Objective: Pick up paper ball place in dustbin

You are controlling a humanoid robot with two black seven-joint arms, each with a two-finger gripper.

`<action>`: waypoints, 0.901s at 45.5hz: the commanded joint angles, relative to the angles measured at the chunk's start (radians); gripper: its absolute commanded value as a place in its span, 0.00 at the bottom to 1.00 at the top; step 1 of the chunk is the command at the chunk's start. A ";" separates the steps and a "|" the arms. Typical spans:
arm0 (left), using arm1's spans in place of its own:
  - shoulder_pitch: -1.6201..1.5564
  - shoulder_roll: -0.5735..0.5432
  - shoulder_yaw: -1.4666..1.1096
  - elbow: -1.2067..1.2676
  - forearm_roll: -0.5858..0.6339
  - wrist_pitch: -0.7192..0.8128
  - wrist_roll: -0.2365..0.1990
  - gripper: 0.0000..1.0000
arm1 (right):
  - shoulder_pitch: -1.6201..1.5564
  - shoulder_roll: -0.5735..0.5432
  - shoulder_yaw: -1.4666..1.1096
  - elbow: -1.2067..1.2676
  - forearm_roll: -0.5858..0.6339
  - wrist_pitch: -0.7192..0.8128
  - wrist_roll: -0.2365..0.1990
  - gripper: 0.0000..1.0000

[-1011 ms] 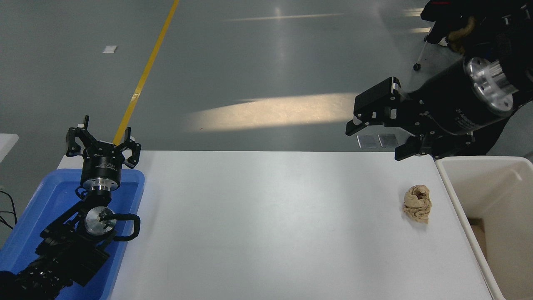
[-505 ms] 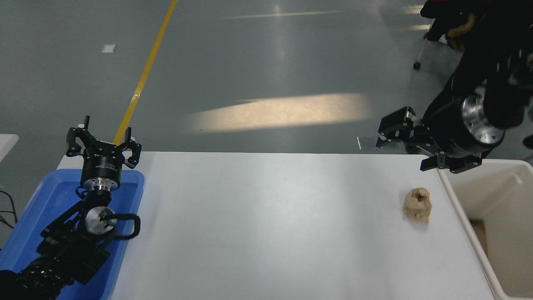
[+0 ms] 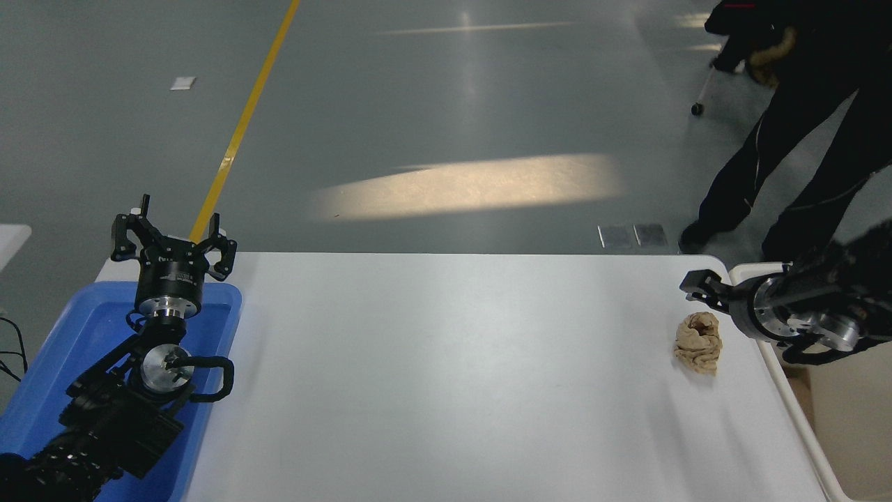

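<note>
The paper ball (image 3: 698, 341), a tan wrinkly wad, lies on the white table (image 3: 446, 376) near its right edge. The dustbin (image 3: 791, 397), a cream-white tub, stands just right of the table, partly cut off by the picture's edge. My right gripper (image 3: 733, 315) comes in low from the right over the dustbin's far left corner. It is open and empty, and its upper finger (image 3: 699, 286) sits just above and behind the ball without touching it. My left gripper (image 3: 172, 240) is parked open on the left.
A blue tray (image 3: 56, 362) lies under the left arm at the table's left edge. A person in dark trousers (image 3: 801, 139) stands on the floor beyond the table's far right corner. A yellow line (image 3: 240, 125) runs across the floor.
My right gripper has dropped from high above the table's far right corner to a lower height beside the paper ball. The ball and the left arm have not moved.
</note>
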 commanded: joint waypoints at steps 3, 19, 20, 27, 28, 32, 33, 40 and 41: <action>0.000 0.000 0.001 0.000 0.000 0.000 0.000 0.99 | -0.245 0.047 0.073 -0.249 0.000 -0.070 0.000 1.00; 0.000 0.000 -0.001 -0.001 0.000 0.000 0.000 0.99 | -0.380 0.133 0.167 -0.437 -0.002 -0.068 0.000 1.00; 0.000 0.000 -0.001 -0.001 0.000 0.000 0.000 0.99 | -0.387 0.142 0.170 -0.450 -0.002 -0.068 0.000 1.00; 0.000 0.000 -0.001 -0.001 0.000 0.000 0.000 0.99 | -0.447 0.198 0.181 -0.551 -0.003 -0.067 0.000 0.99; 0.000 0.000 -0.001 0.000 0.000 0.000 0.000 0.99 | -0.456 0.205 0.181 -0.569 -0.005 -0.064 0.000 0.99; 0.000 0.000 -0.001 0.000 0.000 0.000 0.000 0.99 | -0.470 0.211 0.181 -0.592 -0.040 -0.059 -0.002 0.97; 0.000 0.000 0.001 0.000 0.000 0.000 0.000 0.99 | -0.470 0.211 0.181 -0.594 -0.054 -0.059 -0.002 0.95; 0.000 0.000 -0.001 0.000 0.000 0.000 0.000 0.99 | -0.486 0.211 0.179 -0.612 -0.146 -0.053 -0.005 0.74; 0.000 0.000 0.001 0.000 0.000 0.000 0.000 0.99 | -0.487 0.211 0.178 -0.612 -0.152 -0.053 -0.005 0.69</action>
